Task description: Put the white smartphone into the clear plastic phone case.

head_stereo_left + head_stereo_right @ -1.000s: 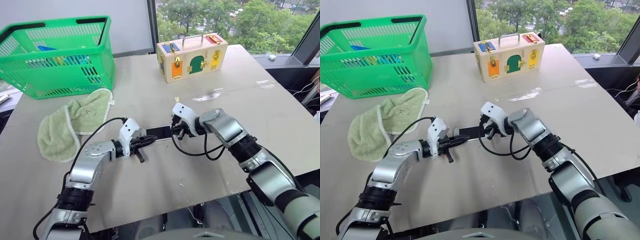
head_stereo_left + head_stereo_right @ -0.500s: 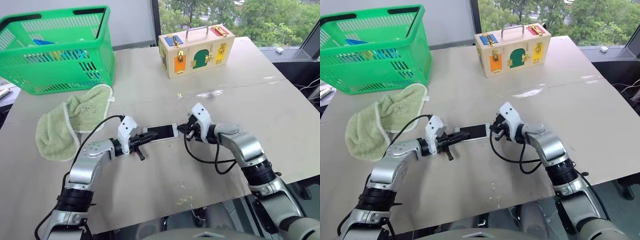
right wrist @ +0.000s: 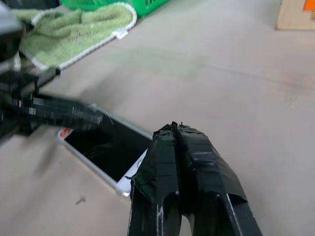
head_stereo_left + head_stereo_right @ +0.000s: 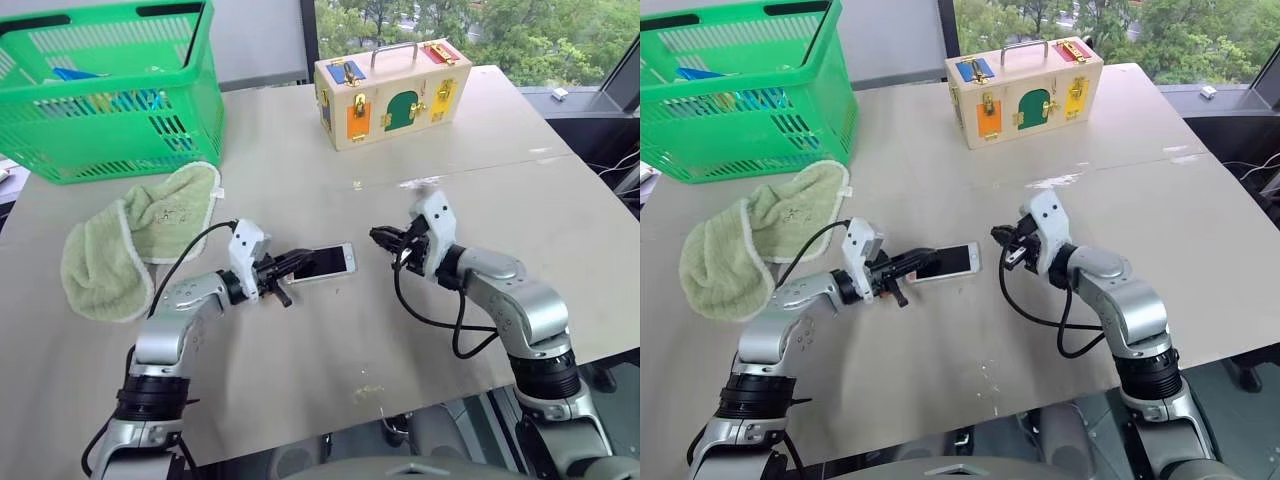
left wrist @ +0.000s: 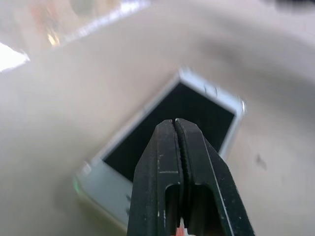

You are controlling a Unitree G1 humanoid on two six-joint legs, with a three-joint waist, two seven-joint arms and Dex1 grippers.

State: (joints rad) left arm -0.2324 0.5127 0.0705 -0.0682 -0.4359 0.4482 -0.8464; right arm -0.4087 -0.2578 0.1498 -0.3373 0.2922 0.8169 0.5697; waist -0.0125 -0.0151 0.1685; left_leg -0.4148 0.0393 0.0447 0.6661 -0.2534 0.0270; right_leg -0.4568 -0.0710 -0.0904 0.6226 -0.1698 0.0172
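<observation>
White smartphone point(image 4: 325, 263) lies screen-up on table point(image 4: 560, 200), possibly already seated in its clear case; edges unclear. Left gripper point(image 4: 296, 265) closed over it, empty; right gripper point(image 4: 384, 237) closed, apart.

The white smartphone point(image 4: 325, 263) lies flat, screen up, under the shut left gripper's point(image 4: 300, 262) jaws.

No legible text, labels or numbers anywhere.
</observation>
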